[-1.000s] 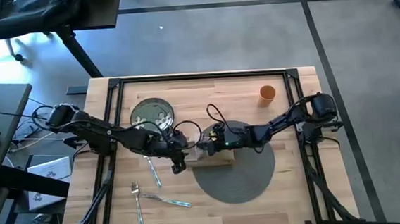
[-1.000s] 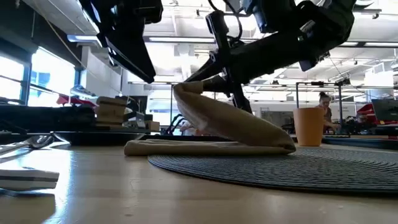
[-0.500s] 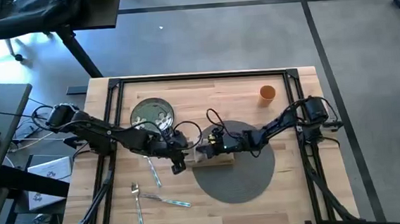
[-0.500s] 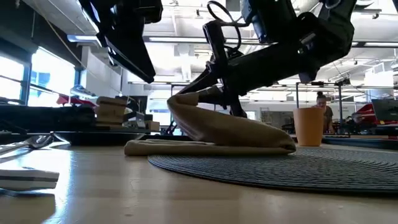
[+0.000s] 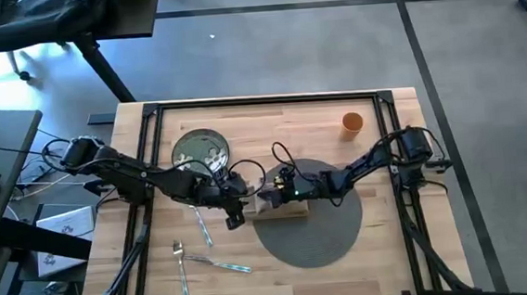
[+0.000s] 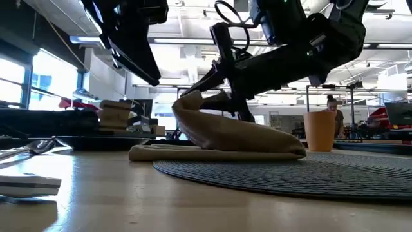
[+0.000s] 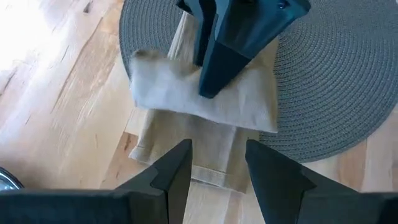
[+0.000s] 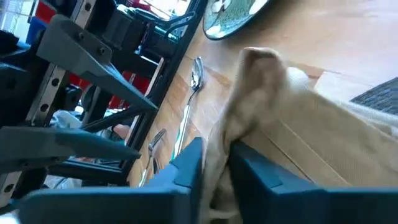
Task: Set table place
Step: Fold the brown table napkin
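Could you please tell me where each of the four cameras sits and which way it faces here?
High view: above, looking straight down on the table; both arms show, the left end effector open, the right end effector shut on the napkin.
Low view: at table-top height, looking level across the mat into the room; arms enter from above.
Left wrist view: looks past its own open fingers at the napkin.
Right wrist view: looks past its own fingers toward the plate.
All four share the napkin.

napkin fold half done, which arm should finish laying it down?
Right, probably. The right gripper is shut on the lifted flap of the napkin, which straddles the mat edge. The left gripper hovers open beside it, holding nothing.
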